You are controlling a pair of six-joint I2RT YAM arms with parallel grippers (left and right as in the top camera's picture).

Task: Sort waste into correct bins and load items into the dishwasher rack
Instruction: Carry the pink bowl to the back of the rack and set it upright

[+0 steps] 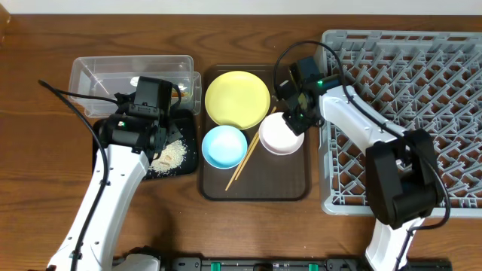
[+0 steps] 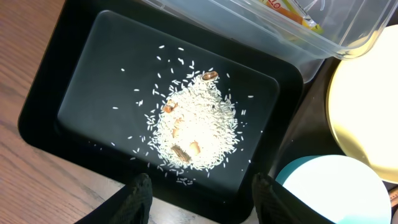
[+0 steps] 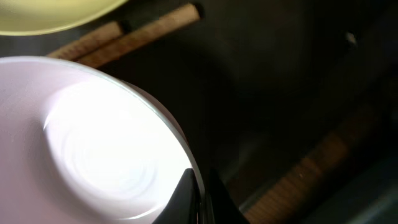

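Observation:
My right gripper (image 1: 295, 120) is shut on the rim of the white bowl (image 1: 280, 135), which shows large in the right wrist view (image 3: 93, 143), over the brown serving tray. The yellow plate (image 1: 236, 98), light blue bowl (image 1: 224, 146) and chopsticks (image 1: 245, 161) lie on that tray. My left gripper (image 2: 199, 196) is open and empty above the black tray (image 2: 81, 81), which holds the rice heap (image 2: 196, 127). The clear tub (image 1: 128, 75) stands behind it, with a wrapper scrap (image 2: 292, 12) inside. The grey rack (image 1: 422, 90) is at the right. The green cup is out of view.
The dark brown serving tray (image 1: 279, 184) sits mid-table between the black tray and the rack. Bare wooden table (image 1: 45, 188) lies in front and to the left. Cables trail from both arms.

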